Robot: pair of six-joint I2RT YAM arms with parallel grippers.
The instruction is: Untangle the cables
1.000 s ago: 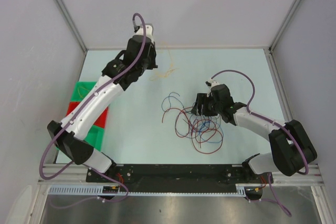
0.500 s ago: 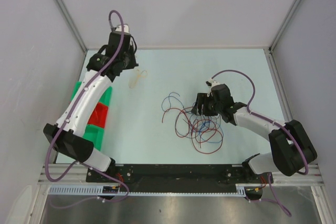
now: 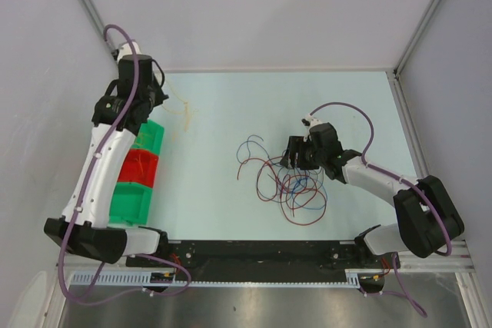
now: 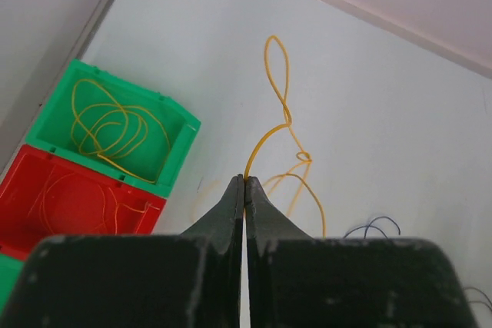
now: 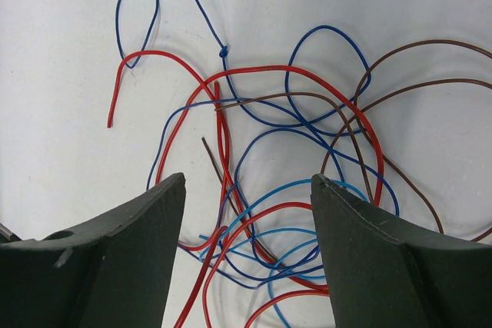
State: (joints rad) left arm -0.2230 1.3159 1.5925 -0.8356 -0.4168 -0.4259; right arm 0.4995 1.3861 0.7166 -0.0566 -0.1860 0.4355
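A tangle of thin red, blue, light-blue and brown cables [image 3: 290, 187] lies on the pale table right of centre. My right gripper [image 3: 292, 156] hovers low over its upper edge. In the right wrist view its jaws [image 5: 247, 178] stand wide open with the crossing cables [image 5: 269, 68] below them and nothing gripped. My left gripper [image 3: 156, 91] is at the far left back. It is shut on one end of a curly yellow cable [image 4: 277, 74], which dangles over the table [image 3: 181, 110] beside the bins. The closed tips [image 4: 244, 180] pinch it.
A row of bins stands along the left edge: a green bin [image 4: 138, 90] holding coiled yellow cables, a red bin [image 4: 84, 220] with thin orange-yellow cables, and another green bin [image 3: 127, 201] nearer. Grey walls enclose the table on three sides.
My left arm has swung left from the back middle toward the bins, carrying the yellow cable with it. The right arm and the tangle have not moved.
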